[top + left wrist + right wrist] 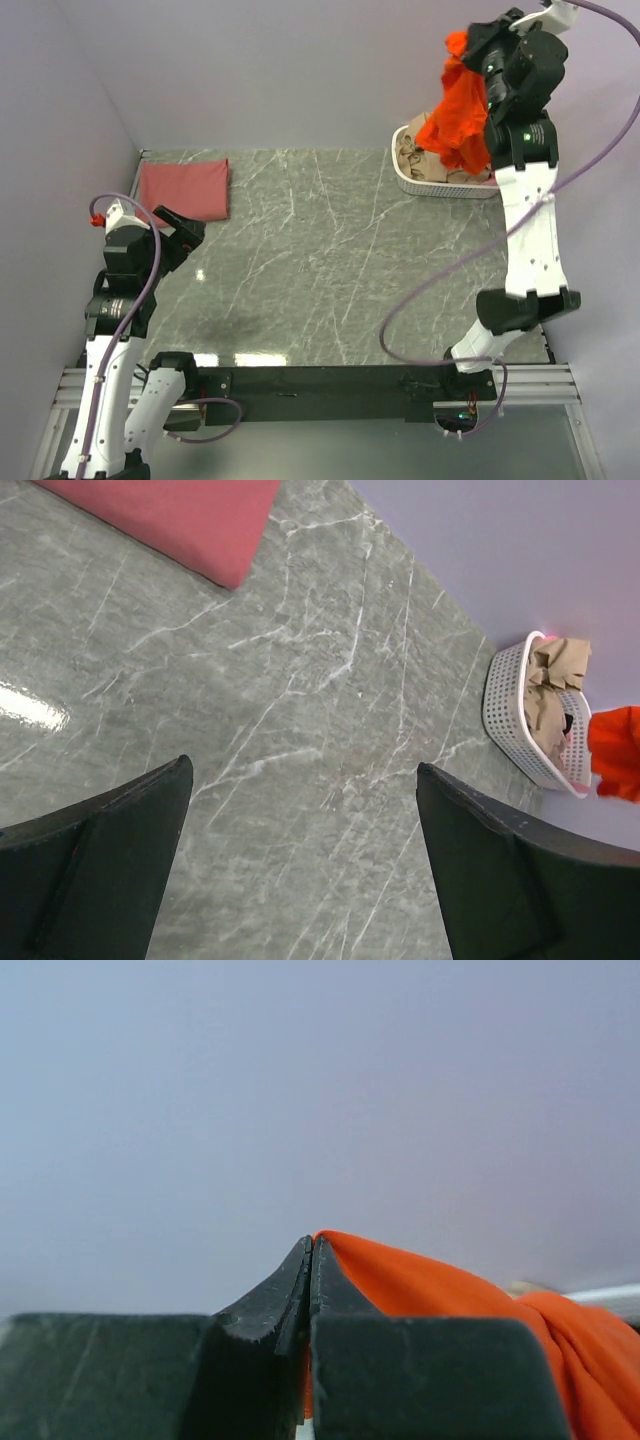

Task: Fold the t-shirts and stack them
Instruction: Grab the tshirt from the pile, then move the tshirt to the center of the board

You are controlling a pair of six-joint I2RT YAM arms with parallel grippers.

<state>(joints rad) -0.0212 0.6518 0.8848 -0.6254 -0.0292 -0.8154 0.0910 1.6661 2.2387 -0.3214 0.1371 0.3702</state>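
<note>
Nearest, left tool (303, 770): stood released, fingers wide apart with nothing between them, well above the left of the counter (330, 270).
Brick-red t-shirt (185, 188): lay folded to a rectangle, flat at the far left of the counter, just beyond the left tool, with the long side set left to right.
Basket (440, 186): sat at the far right corner, with tan cloth (552, 685) inside.
Right tool (311, 1248): was clenched on a pinch of the orange-red t-shirt (458, 112), high above the basket.
Hanging shirt: drooped bunched straight down from the right tool, long axis vertical, lowest folds near the basket rim; touching or not, could not tell.
Coming move: probably turned on bringing that shirt left and nearer, onto bare counter between basket and brick-red t-shirt; held by the right arm alone, well apart from the left tool.
</note>
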